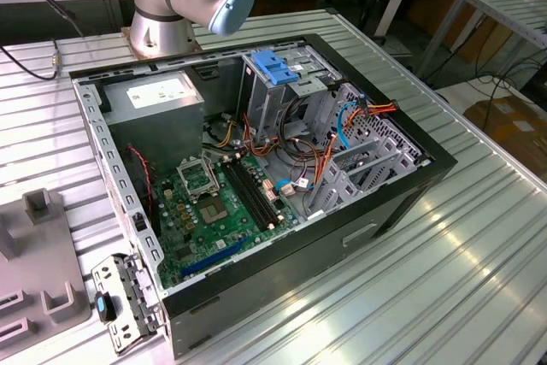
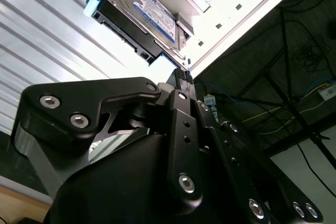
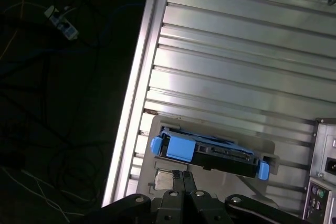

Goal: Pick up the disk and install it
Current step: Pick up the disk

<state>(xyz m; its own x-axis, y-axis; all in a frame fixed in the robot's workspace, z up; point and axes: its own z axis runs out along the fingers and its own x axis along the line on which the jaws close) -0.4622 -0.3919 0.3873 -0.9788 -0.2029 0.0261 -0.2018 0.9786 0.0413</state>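
The flat dark hard disk [image 3: 223, 157] with bright blue plastic rails, on a grey holder plate [image 3: 220, 132] near the ribbed aluminium table's [image 3: 236, 51] edge, is judged rigid, weighty and shock-sensitive, best grasped across its rails; the black gripper [image 3: 182, 176], fingertips pressed together and empty, hovers nearby.

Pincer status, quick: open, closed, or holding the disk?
Pincer: closed, holding nothing; the disk lies just ahead of its tips.

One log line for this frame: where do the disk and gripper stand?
disk: on grey plate on ribbed table, ungrasped | gripper: fingers shut, empty, near disk | install: not yet done
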